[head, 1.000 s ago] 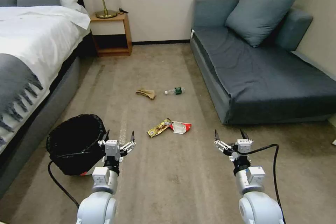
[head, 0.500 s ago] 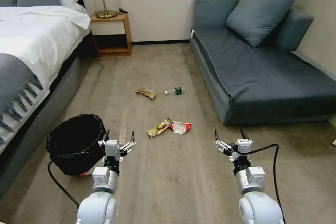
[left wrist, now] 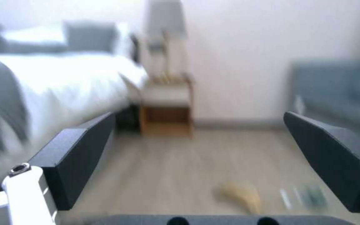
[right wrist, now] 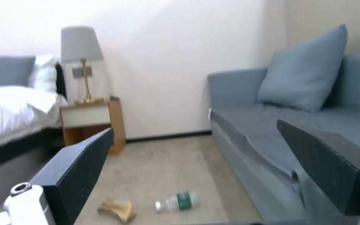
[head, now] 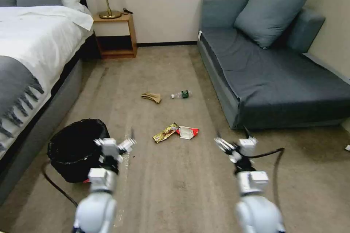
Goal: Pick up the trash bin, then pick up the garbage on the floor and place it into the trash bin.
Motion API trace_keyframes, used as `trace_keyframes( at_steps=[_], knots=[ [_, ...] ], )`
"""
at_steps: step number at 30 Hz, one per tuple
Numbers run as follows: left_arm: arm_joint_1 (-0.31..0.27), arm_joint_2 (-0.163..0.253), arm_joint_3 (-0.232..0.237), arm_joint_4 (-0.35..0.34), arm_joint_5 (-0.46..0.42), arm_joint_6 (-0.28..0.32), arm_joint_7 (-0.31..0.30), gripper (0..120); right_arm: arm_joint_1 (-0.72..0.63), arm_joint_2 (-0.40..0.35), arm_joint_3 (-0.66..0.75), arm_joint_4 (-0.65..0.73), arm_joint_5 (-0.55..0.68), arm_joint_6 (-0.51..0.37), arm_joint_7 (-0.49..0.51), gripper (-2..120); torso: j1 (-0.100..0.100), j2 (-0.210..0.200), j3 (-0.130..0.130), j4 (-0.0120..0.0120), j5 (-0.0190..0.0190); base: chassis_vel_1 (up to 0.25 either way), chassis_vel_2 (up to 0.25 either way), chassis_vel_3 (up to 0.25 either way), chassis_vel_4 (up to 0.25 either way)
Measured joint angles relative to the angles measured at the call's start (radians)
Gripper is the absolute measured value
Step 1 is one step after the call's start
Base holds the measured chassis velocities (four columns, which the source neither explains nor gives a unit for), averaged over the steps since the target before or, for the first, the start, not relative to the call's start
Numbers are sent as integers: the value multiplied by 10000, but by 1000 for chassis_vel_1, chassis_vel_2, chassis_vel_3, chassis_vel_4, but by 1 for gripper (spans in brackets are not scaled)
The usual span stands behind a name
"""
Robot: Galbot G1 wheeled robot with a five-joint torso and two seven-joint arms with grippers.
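Head view: nothing done yet. My left gripper [head: 114,143] and right gripper [head: 233,144] hang spread, empty. Black-lined round white trash bin [head: 74,149] and four litter pieces [head: 176,132] sit on carpet.

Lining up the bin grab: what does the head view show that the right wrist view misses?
Head view alone: the trash bin by the bed, the open left gripper beside it, and the gold-brown wrapper touching the red-and-white packet.
Right wrist view alone: nothing extra.
Both: the open right gripper, the bottle, crumpled paper, sofa and nightstand.
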Motion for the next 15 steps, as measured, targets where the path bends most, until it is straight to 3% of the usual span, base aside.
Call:
trace_keyframes(
  at_steps=[3,15],
  knots=[
    [235,241,68,-449,295,-266,-175,100,175,-89,-127,-4,1,-103,63,100,0,0,0,3,-1,0,0,0,0],
    [1381,240,128,-715,410,-338,-70,100,460,-457,-145,-507,-88,-461,312,100,0,0,-1,3,1,0,0,0,0]
  ],
)
